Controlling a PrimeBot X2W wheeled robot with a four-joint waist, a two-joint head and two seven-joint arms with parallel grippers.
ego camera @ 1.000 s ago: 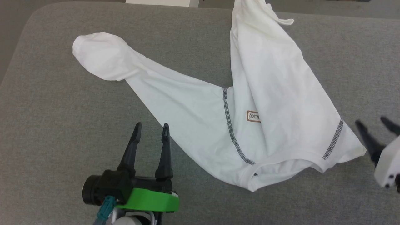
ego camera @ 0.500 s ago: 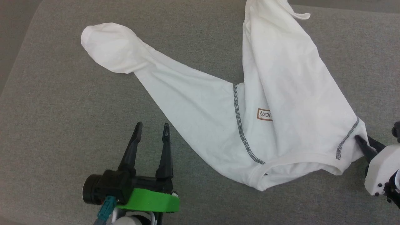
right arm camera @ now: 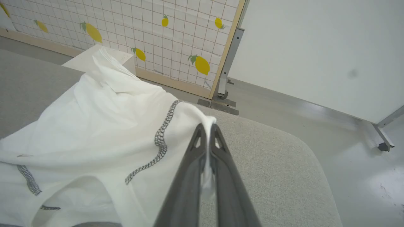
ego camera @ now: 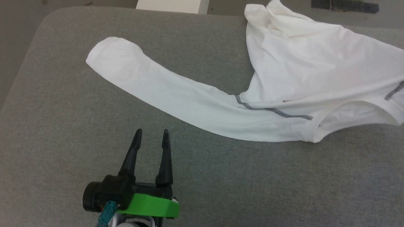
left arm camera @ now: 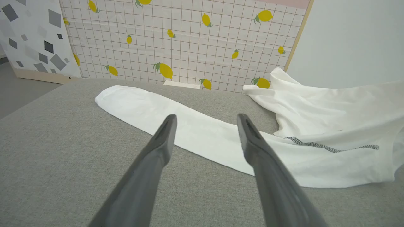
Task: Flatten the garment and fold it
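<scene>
The garment (ego camera: 293, 72) is a white shirt with dark zigzag shoulder seams, spread across the grey table (ego camera: 63, 119). One long sleeve (ego camera: 151, 85) reaches toward the far left. Its right shoulder is lifted and stretched off the head view's right edge. In the right wrist view my right gripper (right arm camera: 206, 127) is shut on the garment (right arm camera: 94, 135) at the shoulder edge, just past the zigzag seam (right arm camera: 161, 138). My left gripper (ego camera: 151, 134) stands open near the table's front, short of the sleeve, with nothing between its fingers; the left wrist view shows the left gripper (left arm camera: 206, 118) before the sleeve (left arm camera: 189, 126).
A lemon-patterned screen (left arm camera: 189, 41) stands behind the table. A white box (ego camera: 172, 5) sits past the far edge. The table's rounded right corner (right arm camera: 284, 148) drops to grey floor, where a wheeled stand (right arm camera: 225, 91) and a pale wall are.
My right gripper closed on the garment's right shoulder and pulled it up and to the right, stretching the body out. The head camera has shifted. The left gripper stayed put.
</scene>
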